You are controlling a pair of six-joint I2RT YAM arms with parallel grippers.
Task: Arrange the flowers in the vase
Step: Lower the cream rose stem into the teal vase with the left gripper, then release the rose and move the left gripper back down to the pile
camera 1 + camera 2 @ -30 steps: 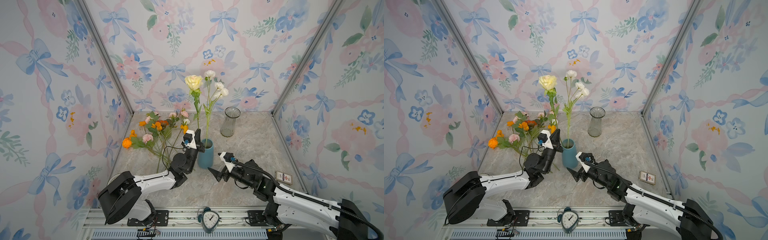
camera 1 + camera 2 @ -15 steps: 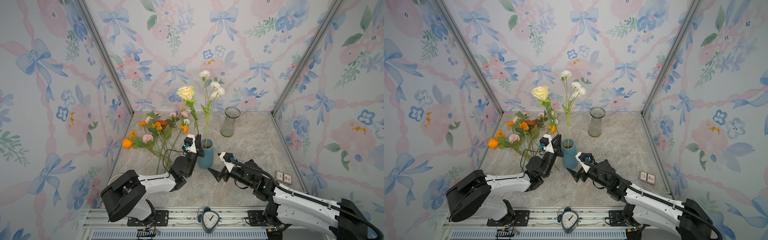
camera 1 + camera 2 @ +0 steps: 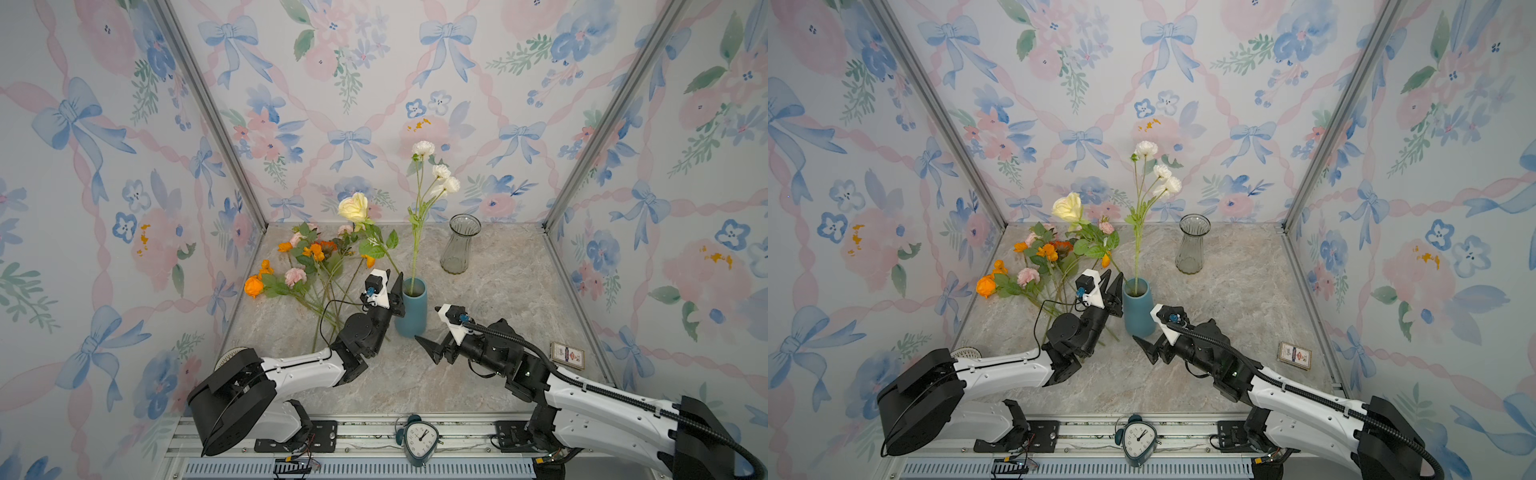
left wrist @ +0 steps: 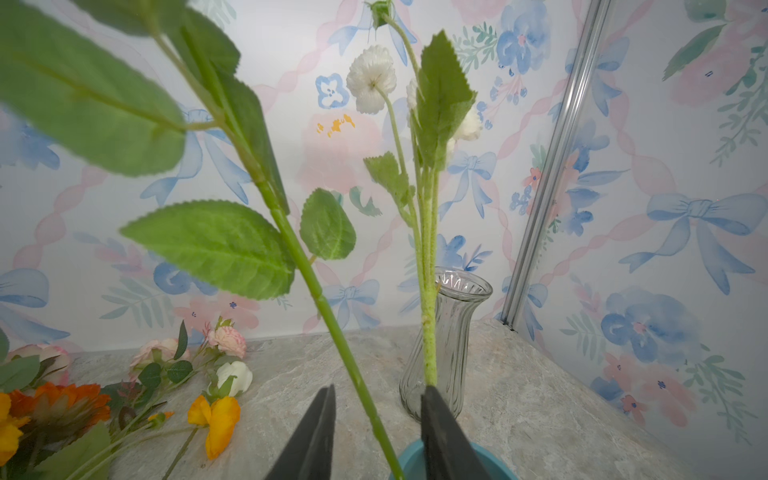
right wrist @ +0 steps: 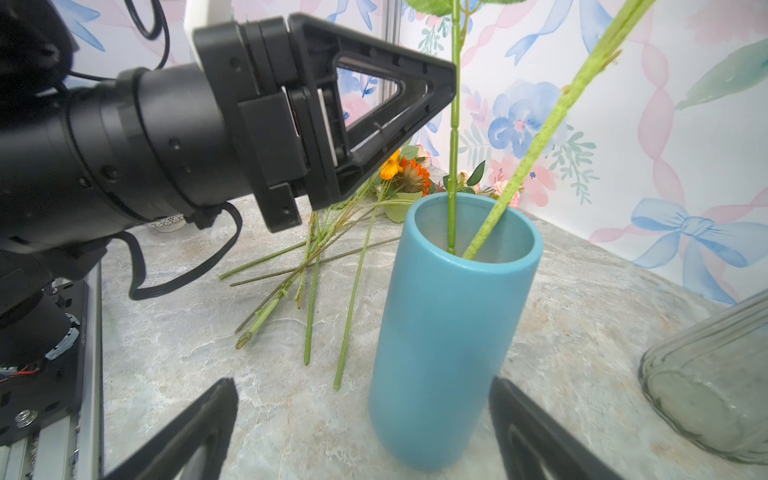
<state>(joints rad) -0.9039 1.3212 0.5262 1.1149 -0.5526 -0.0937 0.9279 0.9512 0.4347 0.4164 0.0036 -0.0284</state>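
A blue vase (image 3: 411, 309) (image 3: 1138, 311) (image 5: 449, 332) stands mid-table with two flowers in it. One is a tall spray of white blooms (image 3: 440, 172) (image 3: 1160, 172). The other is a cream rose (image 3: 353, 206) (image 3: 1067, 206) leaning left. My left gripper (image 3: 397, 284) (image 3: 1113, 282) (image 4: 379, 390) is at the vase rim, open, with the rose stem (image 4: 316, 291) (image 5: 453, 124) passing free between its fingers. My right gripper (image 3: 432, 345) (image 3: 1148, 347) (image 5: 361, 386) stands wide open low in front of the vase, holding nothing. More flowers (image 3: 307, 266) (image 3: 1034, 266) lie in a pile at the left.
An empty glass vase (image 3: 459, 245) (image 3: 1192, 245) stands at the back right. A small card box (image 3: 567, 355) lies by the right wall. A clock (image 3: 419, 440) sits on the front rail. Loose stems (image 5: 307, 291) spread across the table left of the blue vase.
The cream rose has sunk lower into the blue vase and tipped left. My left gripper, shut on its stem before, has parted its jaws. The right arm has not moved.
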